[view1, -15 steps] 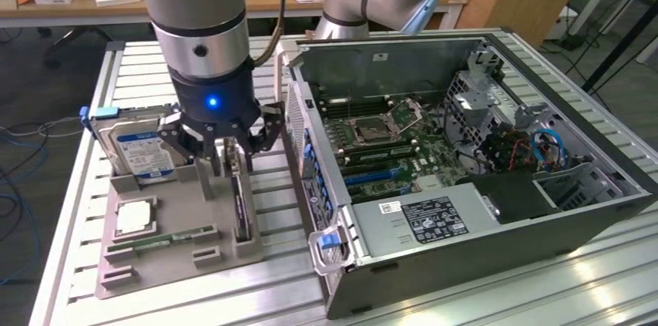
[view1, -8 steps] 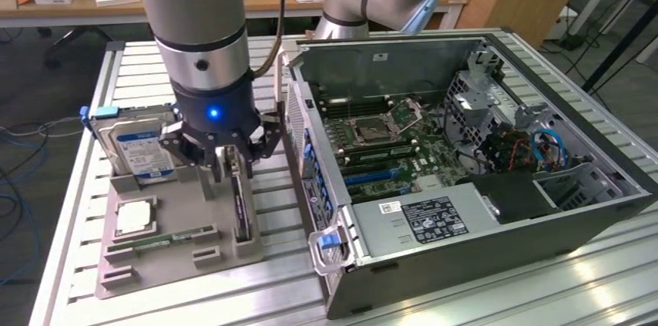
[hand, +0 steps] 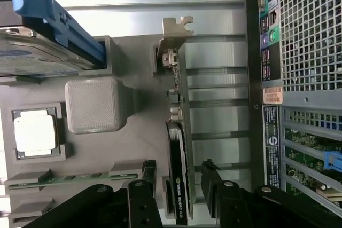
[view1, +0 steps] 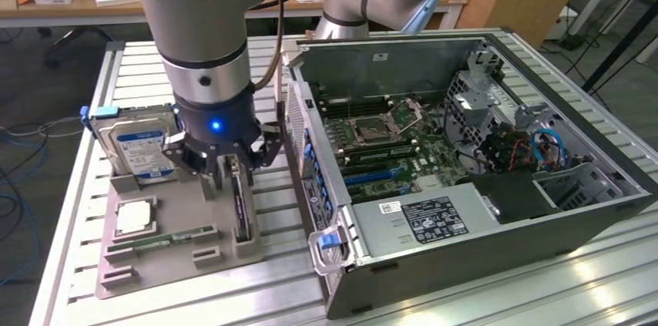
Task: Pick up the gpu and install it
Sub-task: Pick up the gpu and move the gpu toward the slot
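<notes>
Jaws spread wide, nothing pinched.

Ext. view: arm point(view1: 206, 41) stands vertical over the grey holder tray point(view1: 175, 268) on the slatted table point(view1: 277, 299). The jaws sit low over the gpu point(view1: 243, 214), which stands on edge in its tray slot, right below them. Hard drive point(view1: 139, 149) w/ blue rail stands upright in its own slot, just beside the jaws on the side away from the PC case point(view1: 463, 264). CPU point(view1: 134, 218) lies flat and memory stick point(view1: 165, 240) stands on edge on the tray, a bit further from the jaws, same side as the drive. The case lies open side up, motherboard showing, near the jaws on the opp. side.

Wrist view: black fingers point(hand: 143, 198) straddle the gpu point(hand: 179, 148), one per face. I see a gap on each side, so no contact. The card's black cooler end lies between the jaws; its silver bracket point(hand: 176, 29) is at the end farthest from them. Hard drive point(hand: 37, 57), CPU point(hand: 35, 132) and memory stick point(hand: 69, 179) sit on the tray point(hand: 139, 142) off to one side of the jaws. The case's rear grille point(hand: 310, 36) is on the other side, w/ bare table point(hand: 214, 9) slats between.
</notes>
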